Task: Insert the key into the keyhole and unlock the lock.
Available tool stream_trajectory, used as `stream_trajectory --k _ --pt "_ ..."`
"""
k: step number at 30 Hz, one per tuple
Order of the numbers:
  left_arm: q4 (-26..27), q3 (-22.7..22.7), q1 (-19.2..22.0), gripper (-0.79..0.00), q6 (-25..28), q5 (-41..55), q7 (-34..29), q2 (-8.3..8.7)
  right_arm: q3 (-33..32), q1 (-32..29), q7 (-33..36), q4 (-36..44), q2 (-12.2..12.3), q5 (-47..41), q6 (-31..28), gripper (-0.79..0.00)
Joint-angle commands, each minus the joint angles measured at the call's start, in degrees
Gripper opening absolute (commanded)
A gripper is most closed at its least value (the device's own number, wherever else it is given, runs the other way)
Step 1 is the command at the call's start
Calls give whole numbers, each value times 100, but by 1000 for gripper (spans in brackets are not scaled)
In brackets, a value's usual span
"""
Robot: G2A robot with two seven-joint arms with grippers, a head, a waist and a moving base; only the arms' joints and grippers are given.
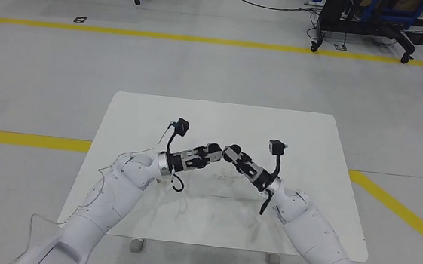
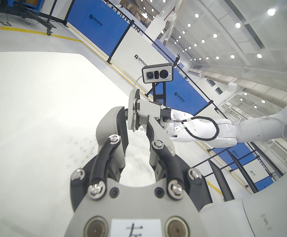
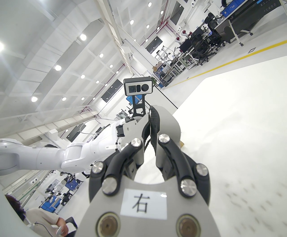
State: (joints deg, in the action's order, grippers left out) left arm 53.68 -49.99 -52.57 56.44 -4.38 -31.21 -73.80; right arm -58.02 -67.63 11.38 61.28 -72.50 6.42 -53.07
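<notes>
Both arms meet above the middle of the white table [image 1: 159, 120]. My left gripper [image 2: 135, 122] is partly open and closing, with no lock to be seen between its fingertips. My right gripper [image 3: 150, 116] points straight at the left one, fingers pressed together. The key is hidden between its pads, so I cannot see its blade. From above, the left gripper [image 1: 211, 155] and right gripper [image 1: 232, 153] touch tip to tip. The right gripper [image 2: 154, 111] meets the left gripper head-on in the left wrist view.
A small tan thing [image 3: 182, 143] peeks out past one right finger, low near the tabletop. Small dark specks [image 1: 227, 175] mark the table under the grippers. Yellow floor lines [image 1: 29, 139] run beside the table.
</notes>
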Motion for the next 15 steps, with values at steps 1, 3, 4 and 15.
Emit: stream_trajectory --k 1,3,4,15 --pt "-1 7 0 -785 4 9 -16 1 -4 4 -2 -16 -6 5 -10 -785" --pt "-5 24 3 -785 2 1 -37 0 -11 3 -10 -40 -11 -5 -18 -785" --pt "-11 31 13 -785 -11 -25 -50 0 -14 2 -8 -56 -13 -9 -24 -785" --pt "-9 -99 -21 -785 -108 -339 365 20 -19 6 52 -137 -38 23 -47 -785"
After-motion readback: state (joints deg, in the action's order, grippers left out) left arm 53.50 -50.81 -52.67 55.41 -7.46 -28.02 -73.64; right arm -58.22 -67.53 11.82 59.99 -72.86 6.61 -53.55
